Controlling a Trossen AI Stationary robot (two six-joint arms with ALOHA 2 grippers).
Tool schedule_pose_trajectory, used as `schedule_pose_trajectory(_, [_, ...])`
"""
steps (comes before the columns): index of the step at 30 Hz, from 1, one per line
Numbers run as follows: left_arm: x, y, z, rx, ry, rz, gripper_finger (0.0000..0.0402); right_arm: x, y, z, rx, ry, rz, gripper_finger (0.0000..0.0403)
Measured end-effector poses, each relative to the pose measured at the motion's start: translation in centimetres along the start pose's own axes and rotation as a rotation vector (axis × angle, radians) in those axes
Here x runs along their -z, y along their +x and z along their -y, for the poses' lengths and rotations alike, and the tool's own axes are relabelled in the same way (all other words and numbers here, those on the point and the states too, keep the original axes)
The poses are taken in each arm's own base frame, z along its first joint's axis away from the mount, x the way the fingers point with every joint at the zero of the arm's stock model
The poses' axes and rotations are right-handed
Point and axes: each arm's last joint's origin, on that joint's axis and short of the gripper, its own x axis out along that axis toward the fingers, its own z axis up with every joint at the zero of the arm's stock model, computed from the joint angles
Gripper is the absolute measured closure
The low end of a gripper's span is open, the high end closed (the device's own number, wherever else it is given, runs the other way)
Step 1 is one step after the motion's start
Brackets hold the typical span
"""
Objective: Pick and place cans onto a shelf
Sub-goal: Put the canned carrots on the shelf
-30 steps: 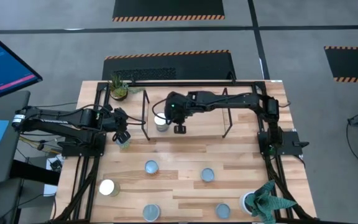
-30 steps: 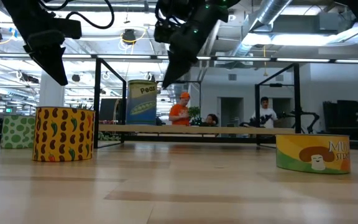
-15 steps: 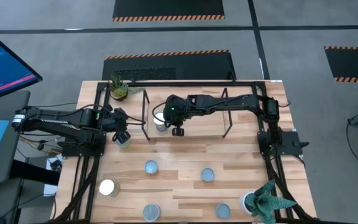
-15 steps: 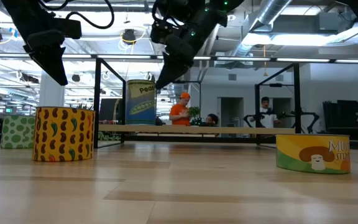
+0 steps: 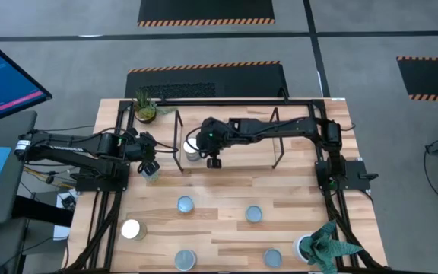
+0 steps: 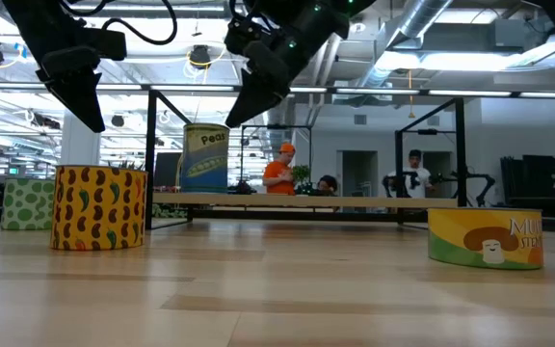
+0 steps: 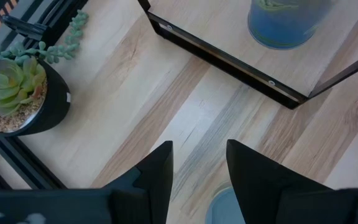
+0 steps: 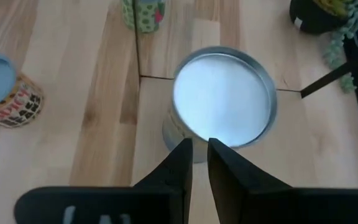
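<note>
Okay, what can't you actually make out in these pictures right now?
- Whether the right claw touches the peas can: in the low view the fingertips are right at the can's edge, and in the right wrist view the fingers overlap its rim.
- The can under the left claw: the high view has the claw over it, and the left wrist view cuts it off at the edge.
- Labels on the front cans: the high view shows only lids.
- The shelf board's top: edge-on in the low view.

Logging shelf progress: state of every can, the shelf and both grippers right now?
pea can: upright on the shelf, near its left end
shelf: holds only the pea can
bean can: upright on the table, not gripped
five other cans: upright on the table
left gripper: part open, above the green-patterned can
right gripper: beside the pea can, holding nothing
</note>
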Motion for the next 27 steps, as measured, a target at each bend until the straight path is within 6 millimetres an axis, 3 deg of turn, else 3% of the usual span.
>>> schedule_pose_trajectory(5, [0.0, 0.0, 0.0, 0.0, 0.001, 0.0, 0.0262, -1.2, -1.7, -0.9, -0.017, -0.004, 0.006, 0.0328])
schedule_pose_trajectory(9, [0.0, 0.0, 0.0, 0.006, 0.0, -0.003, 0.0262, -2.6, -4.3, -2.9, -0.057, -0.046, -0.002, 0.0328])
schedule_pose_trajectory(16, [0.9, -0.1, 0.3, 0.177, 0.05, -0.177, 0.0262, -1.7, -8.9, -6.5, -0.139, -0.042, -0.192, 0.0328])
schedule_pose_trajectory(27, [2.9, -1.3, 1.3, 0.461, -0.126, -0.576, 0.0262, 0.1, -10.4, -9.9, -0.072, 0.046, -0.413, 0.0328])
